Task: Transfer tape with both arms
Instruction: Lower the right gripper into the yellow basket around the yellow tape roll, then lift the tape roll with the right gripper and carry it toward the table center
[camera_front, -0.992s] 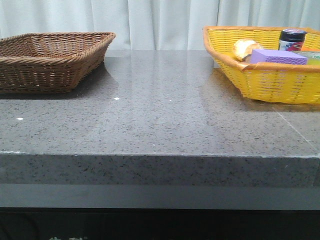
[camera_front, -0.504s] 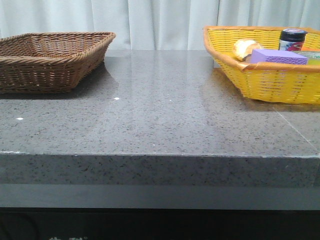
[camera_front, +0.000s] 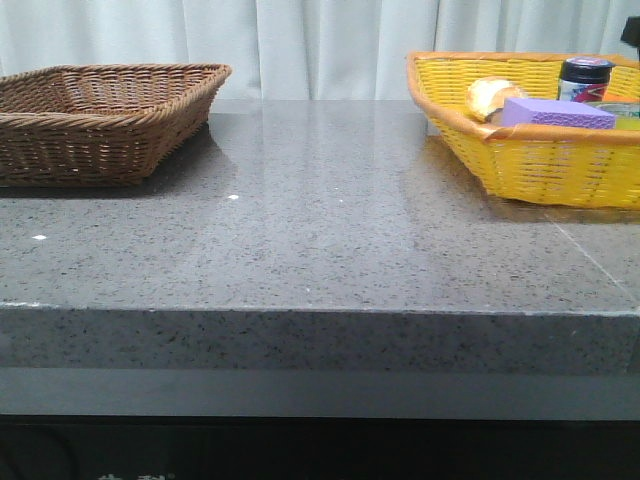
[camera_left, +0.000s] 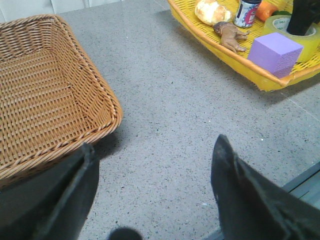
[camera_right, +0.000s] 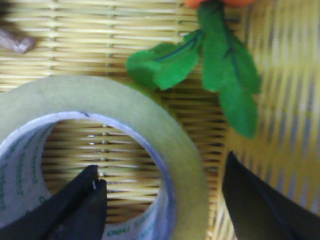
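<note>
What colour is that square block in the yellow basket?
Purple, a light lilac shade. It shows best in the left wrist view.

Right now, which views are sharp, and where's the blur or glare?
Front view: sharp, with a soft pale sheen on the table and a shadow beside the brown basket. Left wrist view: sharp on the table, with the left gripper a little soft up close. Right wrist view: blurry throughout, the tape, green leaves and right gripper all soft.

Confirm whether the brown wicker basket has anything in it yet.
No: in the left wrist view the brown wicker basket shows only bare weave, while the tape lies in the yellow basket.
</note>
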